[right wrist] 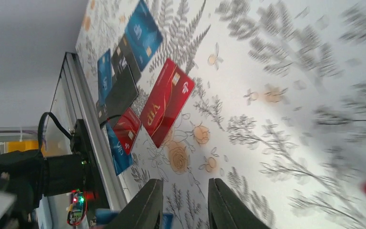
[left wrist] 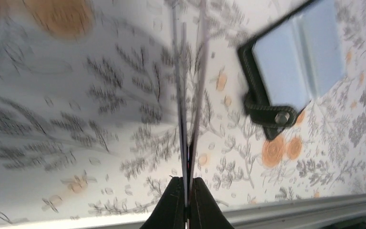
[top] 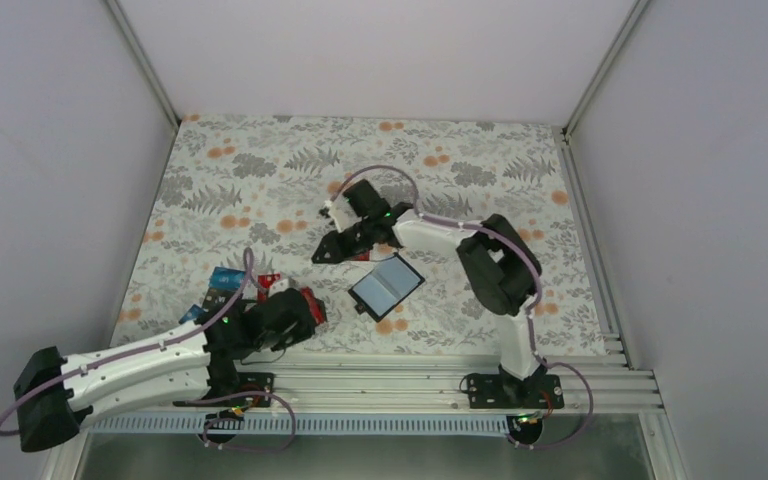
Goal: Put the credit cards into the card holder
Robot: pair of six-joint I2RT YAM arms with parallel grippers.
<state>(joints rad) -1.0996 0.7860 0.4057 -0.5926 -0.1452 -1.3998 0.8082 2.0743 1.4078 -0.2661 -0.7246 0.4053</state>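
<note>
The card holder [top: 387,285] lies open on the table's near middle, grey-blue inside up; the left wrist view shows it at upper right [left wrist: 290,62]. My left gripper [top: 305,308] hovers left of it, shut on three thin credit cards [left wrist: 184,143] seen edge-on between its jaws [left wrist: 187,180]; from above a red card face [top: 308,298] shows there. My right gripper [top: 318,255] hangs just beyond the holder's far-left corner, open and with nothing in it [right wrist: 185,182]. Loose credit cards lie at the near left: red [right wrist: 166,102], blue [right wrist: 143,31], black [right wrist: 121,90].
More loose cards, blue [top: 225,277] and red [top: 268,280], sit beside the left arm's wrist. An aluminium rail [top: 410,365] runs along the near table edge. Grey walls close in the left, the right and the back.
</note>
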